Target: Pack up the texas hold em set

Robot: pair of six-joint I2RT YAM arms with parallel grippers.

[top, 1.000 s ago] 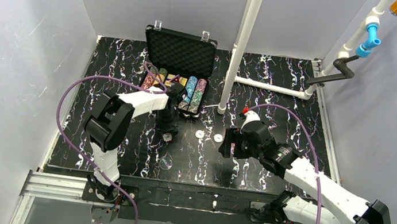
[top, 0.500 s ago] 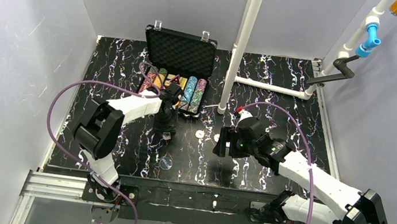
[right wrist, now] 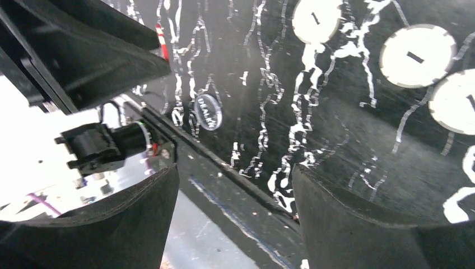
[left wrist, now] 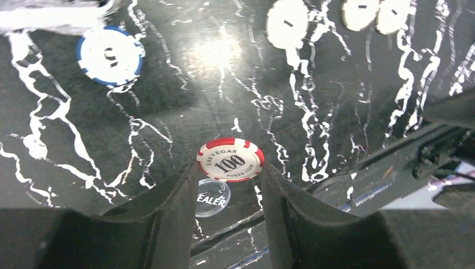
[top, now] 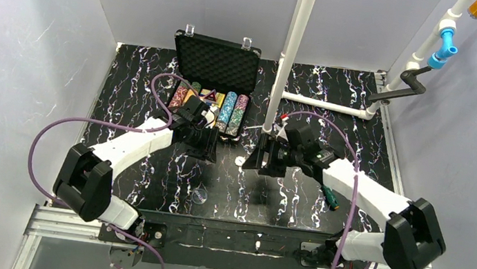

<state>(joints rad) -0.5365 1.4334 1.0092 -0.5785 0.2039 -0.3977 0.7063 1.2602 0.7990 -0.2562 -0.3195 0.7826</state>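
The black foam-lined case (top: 216, 64) stands open at the back, with rows of multicoloured chips (top: 227, 111) in its base. My left gripper (top: 202, 145) is just in front of the case. In the left wrist view it (left wrist: 227, 168) is shut on a red-and-white 100 chip (left wrist: 230, 160), held above the table. A blue chip (left wrist: 110, 55), three white discs (left wrist: 287, 22) and a clear dealer button (left wrist: 213, 196) lie on the table below. My right gripper (top: 257, 158) hovers over the white discs (right wrist: 417, 55), and in its wrist view it (right wrist: 232, 179) is open and empty.
A white vertical pipe (top: 291, 51) stands just right of the case, close behind the right gripper. A green-handled screwdriver (top: 330, 197) lies under the right forearm. The dealer button (top: 198, 196) lies near the table's front edge. Grey walls enclose the table.
My left gripper has closed on the 100 chip, lifted it off the table and moved back toward the case. My right arm has swung left over the white discs, uncovering the screwdriver.
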